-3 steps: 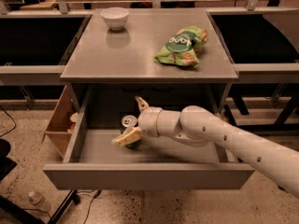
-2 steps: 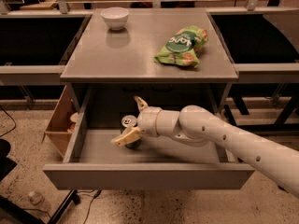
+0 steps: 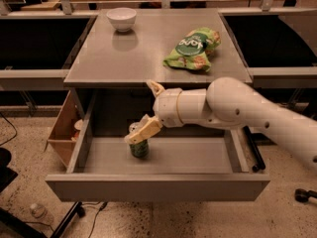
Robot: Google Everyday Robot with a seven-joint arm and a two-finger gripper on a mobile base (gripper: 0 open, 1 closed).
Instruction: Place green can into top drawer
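Note:
The green can (image 3: 139, 148) stands upright on the floor of the open top drawer (image 3: 158, 186), left of its middle. My gripper (image 3: 140, 112) hangs just above it, at the end of the white arm that reaches in from the right. It is open. The lower finger (image 3: 144, 131) crosses in front of the can's silver top, and the upper finger (image 3: 154, 88) points up toward the table edge. I cannot tell whether the lower finger touches the can.
On the grey table (image 3: 124, 58) above the drawer sit a white bowl (image 3: 121, 18) at the back left and a green snack bag (image 3: 193, 48) at the right. A brown cardboard box (image 3: 62, 133) stands beside the drawer's left wall.
My gripper has risen a little inside the drawer. The green can now shows upright below the lower finger.

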